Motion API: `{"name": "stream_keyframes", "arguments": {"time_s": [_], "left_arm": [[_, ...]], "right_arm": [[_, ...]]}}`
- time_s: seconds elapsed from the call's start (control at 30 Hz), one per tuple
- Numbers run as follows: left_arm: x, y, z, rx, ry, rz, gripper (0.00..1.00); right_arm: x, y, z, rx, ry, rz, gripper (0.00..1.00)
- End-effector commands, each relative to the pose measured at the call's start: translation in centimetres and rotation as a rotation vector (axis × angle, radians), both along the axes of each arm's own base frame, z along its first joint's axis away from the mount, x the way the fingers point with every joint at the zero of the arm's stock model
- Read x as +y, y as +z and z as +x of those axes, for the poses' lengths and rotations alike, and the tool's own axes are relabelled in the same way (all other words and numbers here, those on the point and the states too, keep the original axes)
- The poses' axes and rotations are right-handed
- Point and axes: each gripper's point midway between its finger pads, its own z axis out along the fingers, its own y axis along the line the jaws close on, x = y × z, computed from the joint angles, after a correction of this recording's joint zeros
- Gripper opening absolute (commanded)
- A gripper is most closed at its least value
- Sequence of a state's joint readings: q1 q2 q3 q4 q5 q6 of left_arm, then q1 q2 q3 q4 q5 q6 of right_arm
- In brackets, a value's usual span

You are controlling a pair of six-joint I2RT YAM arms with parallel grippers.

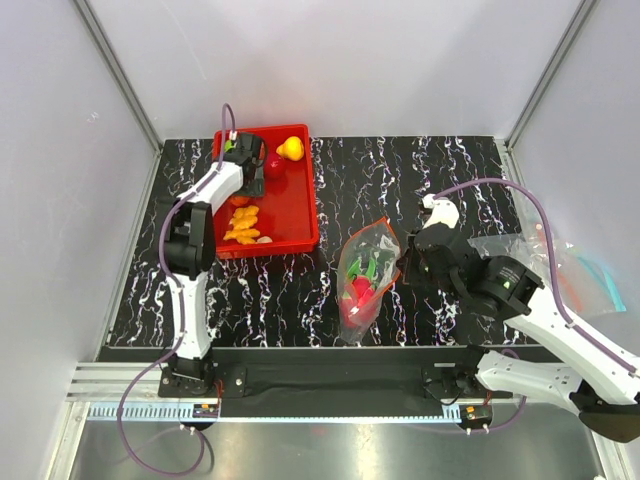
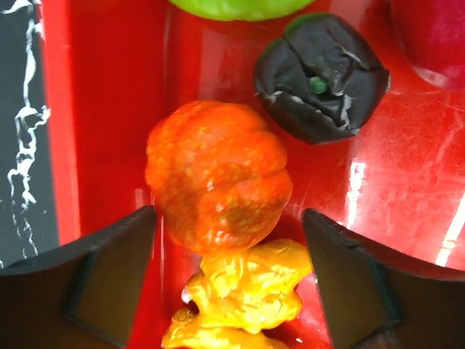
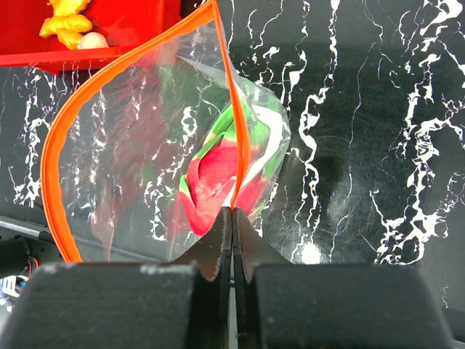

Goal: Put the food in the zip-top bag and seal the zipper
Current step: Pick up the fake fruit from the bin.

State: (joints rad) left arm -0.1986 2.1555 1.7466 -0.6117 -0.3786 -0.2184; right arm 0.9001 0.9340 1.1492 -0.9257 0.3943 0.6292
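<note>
Two arms: left end effector (image 2: 229,236) apart, flanking orange pumpkin (image 2: 218,185) in red tray (image 2: 109,109), far left; right end effector (image 3: 232,218) clamped on zipper (image 3: 65,131) of zip-top bag (image 3: 138,167).

Green piece (image 2: 240,6): cut by the top edge of the left wrist view; only its lower rim shows.
Magenta piece (image 2: 434,33): cut by the top right corner; shape not clear.
Yellow piece (image 2: 243,302): lower end runs out at the bottom edge.
Left gripper (image 2: 229,247): only two fingertips are inside the picture.
Zip-top bag (image 3: 123,145): near end hidden behind the right gripper (image 3: 232,222).
Food in the bag (image 3: 214,178): red and green, blurred by the plastic; a dragon fruit.
Blue-tinted bag (image 1: 585,265): partly covered by the right arm.
</note>
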Motion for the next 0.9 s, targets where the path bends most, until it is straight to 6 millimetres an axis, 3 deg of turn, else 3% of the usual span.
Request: {"name": "stream_keyframes", "arguments": {"time_s": [0.0,0.07,0.1,0.17,0.2,0.23,0.27,0.3,0.33,0.37,0.43,0.47,0.5,0.67,0.73,0.77,0.8,0.83,0.87], "left_arm": [[0.0,1.9,2.0,-0.052,-0.005,-0.023,0.68],[0.0,2.5,2.0,-0.062,-0.012,-0.039,0.59],[0.0,2.4,1.7,-0.068,-0.017,-0.039,0.49],[0.1,4.6,1.5,-0.117,-0.019,-0.048,0.4],[0.1,4.6,0.8,-0.114,-0.017,-0.051,0.36],[0.0,5.3,0.4,-0.127,-0.024,-0.064,0.34],[-0.2,7.6,-0.1,-0.177,-0.028,-0.085,0.34],[-0.4,8.7,-0.4,-0.206,-0.031,-0.1,0.33],[-0.7,8.6,-1.5,-0.199,-0.041,-0.116,0.33],[-0.8,11.3,-2.2,-0.26,-0.048,-0.134,0.33],[-1.5,12.7,-3.6,-0.288,-0.075,-0.158,0.34],[-1.7,15.1,-4.5,-0.341,-0.088,-0.18,0.34],[-1.9,15.8,-5.2,-0.352,-0.095,-0.194,0.34],[-7.0,20.7,-10.7,-0.429,-0.259,-0.357,0.36],[-10.0,22.3,-12.9,-0.467,-0.352,-0.412,0.38],[-10.9,23.9,-14.3,-0.513,-0.377,-0.447,0.39],[-12.9,25.5,-16.2,-0.541,-0.442,-0.508,0.4],[-14.1,25.5,-16.7,-0.535,-0.483,-0.531,0.4],[-15.2,27.3,-17.9,-0.58,-0.525,-0.584,0.4]], "right_arm": [[-0.2,0.7,0.1,-0.019,-0.01,0.029,0.0],[-0.2,0.6,0.1,-0.019,-0.013,0.024,0.0],[-0.2,0.6,0.1,-0.017,-0.014,0.023,0.0],[-0.1,0.6,0.2,-0.019,-0.014,0.02,0.0],[-0.1,0.6,0.2,-0.014,-0.011,0.016,0.0],[0.0,0.6,0.3,-0.017,-0.011,0.016,0.0],[0.0,0.5,0.4,-0.015,-0.012,0.012,0.0],[0.0,0.4,0.5,-0.012,-0.013,0.004,0.0],[0.0,0.4,0.5,-0.013,-0.013,-0.001,0.0],[0.1,0.4,0.6,-0.012,-0.012,-0.003,0.0],[0.2,0.4,0.7,-0.015,-0.012,-0.004,0.0],[0.3,0.6,0.8,-0.02,-0.011,0.001,0.0],[0.3,0.6,0.8,-0.021,-0.011,0.003,0.0],[0.5,1.0,1.1,-0.024,-0.013,-0.005,0.0],[0.5,1.0,1.2,-0.024,-0.016,-0.014,0.0],[0.4,1.0,1.3,-0.025,-0.023,-0.019,0.0],[0.5,1.2,1.4,-0.026,-0.026,-0.012,0.0],[0.5,1.3,1.4,-0.03,-0.027,-0.01,0.0],[0.4,1.6,1.4,-0.034,-0.031,-0.004,0.0]]}}
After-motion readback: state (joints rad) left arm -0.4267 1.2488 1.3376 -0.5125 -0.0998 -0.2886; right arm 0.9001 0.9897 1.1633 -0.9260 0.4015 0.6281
